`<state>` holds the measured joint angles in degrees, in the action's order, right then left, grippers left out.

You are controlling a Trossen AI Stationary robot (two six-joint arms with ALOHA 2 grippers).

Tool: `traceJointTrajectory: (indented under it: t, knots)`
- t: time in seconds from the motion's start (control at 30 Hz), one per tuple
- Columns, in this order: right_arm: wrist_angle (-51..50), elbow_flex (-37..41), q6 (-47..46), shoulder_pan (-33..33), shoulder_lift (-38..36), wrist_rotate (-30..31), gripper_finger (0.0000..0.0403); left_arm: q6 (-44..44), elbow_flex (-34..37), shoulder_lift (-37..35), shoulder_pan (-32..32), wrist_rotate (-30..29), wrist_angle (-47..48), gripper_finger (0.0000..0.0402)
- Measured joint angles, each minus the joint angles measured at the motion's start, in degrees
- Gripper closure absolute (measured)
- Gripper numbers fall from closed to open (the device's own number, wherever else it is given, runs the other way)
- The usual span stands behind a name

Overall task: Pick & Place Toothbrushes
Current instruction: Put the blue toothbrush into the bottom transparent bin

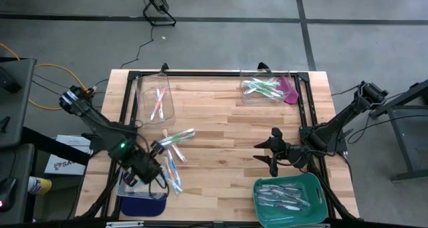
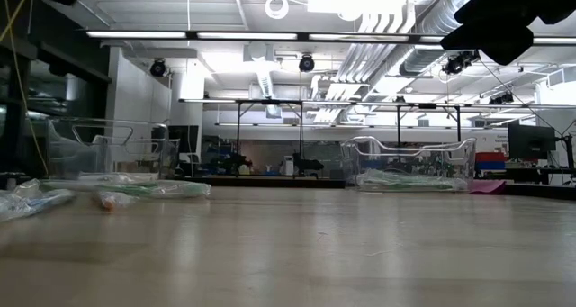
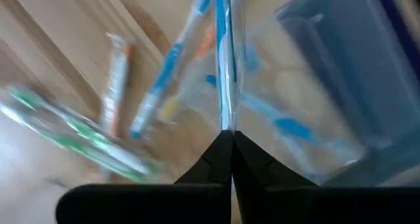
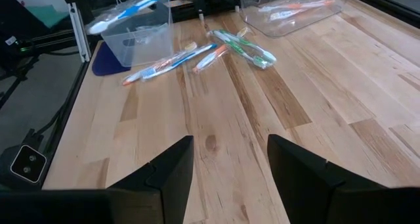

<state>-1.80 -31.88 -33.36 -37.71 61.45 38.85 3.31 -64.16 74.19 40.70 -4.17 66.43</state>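
Left pincer clamped on blue toothbrush over clear bin; right pincer apart.

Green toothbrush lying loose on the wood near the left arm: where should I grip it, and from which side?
Likely from straight above, at mid-handle: the green toothbrush lies flat on the table, so set the fingers across its narrow width. Beware the orange toothbrush lying close by. The right gripper is open.

Light wooden plank tabletop in a black frame, two clear bins at its far edge, a green tray at the near right corner, a clear bin on a blue lid near left, loose toothbrushes beside it
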Motion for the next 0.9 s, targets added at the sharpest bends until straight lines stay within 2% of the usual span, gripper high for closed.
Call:
traceJointTrajectory:
  t: [0.13, 0.57, 0.77, 0.9]
  knots:
    - [0.02, 0.0, 0.0, 0.0, 0.0, 0.0, 0.0215, 15.13, 0.0, 0.02, 5.09, -1.42, -0.25, 0.0401]
    - [-0.33, 0.0, -1.44, 0.0, 0.0, -0.02, 0.0215, 62.74, 0.02, 0.33, 27.51, -18.73, 0.57, 0.0401]
    - [-0.29, 0.0, -1.53, 0.0, 0.0, -0.02, 0.0215, 79.49, 0.05, 4.64, 34.42, -17.15, 4.25, 0.0401]
    - [-0.26, 0.0, -1.53, 0.0, 0.0, -0.02, 0.0215, 86.37, 0.07, 7.6, 36.34, -14.05, 4.4, 0.0401]
